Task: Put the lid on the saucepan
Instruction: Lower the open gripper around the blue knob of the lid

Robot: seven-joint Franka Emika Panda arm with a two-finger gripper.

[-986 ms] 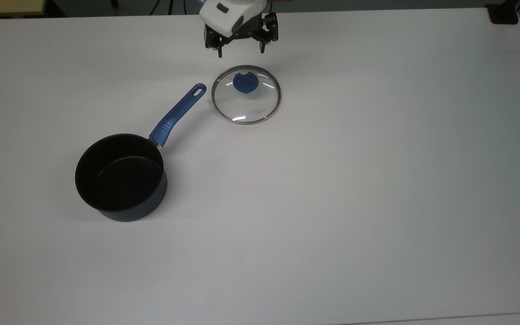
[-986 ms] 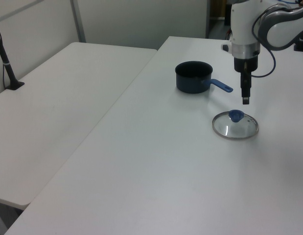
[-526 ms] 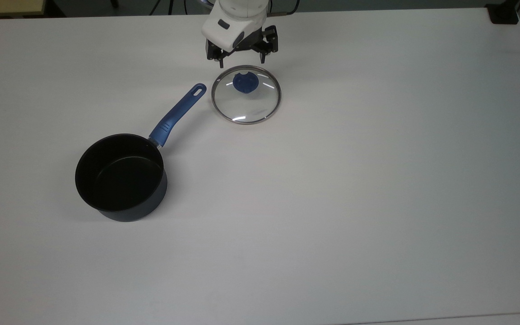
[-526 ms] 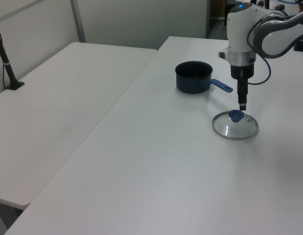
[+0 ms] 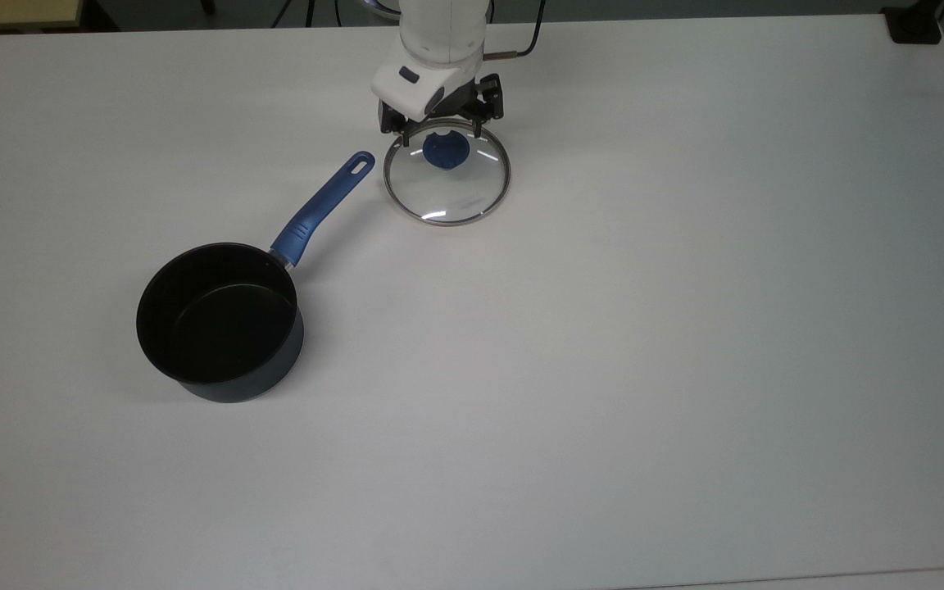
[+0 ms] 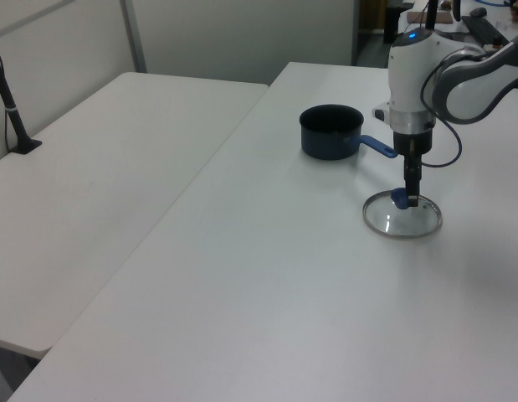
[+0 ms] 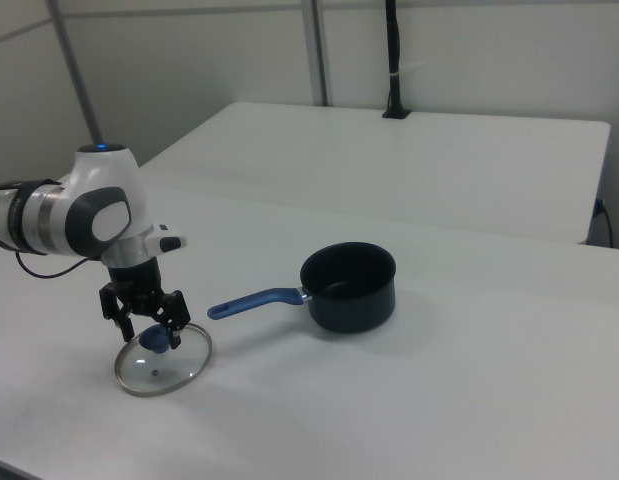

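A white bench (image 5: 644, 344) carries the saucepan (image 5: 222, 324) and, apparently flat beyond its handle, the lid (image 5: 447, 182), slightly apart.

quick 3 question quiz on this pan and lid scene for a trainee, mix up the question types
1. True or false: the lid already sits on the pan.
2. Multiple choice: the claw is (a) shut on the pan's handle, (b) open, its fingers on either side of the lid's knob, (c) raised high above the pan.
3. Fill in: in the top view, the pan's handle points up and to the right, toward the ____.

Key
1. False: the lid lies flat on the table, apart from the pan.
2. b
3. lid
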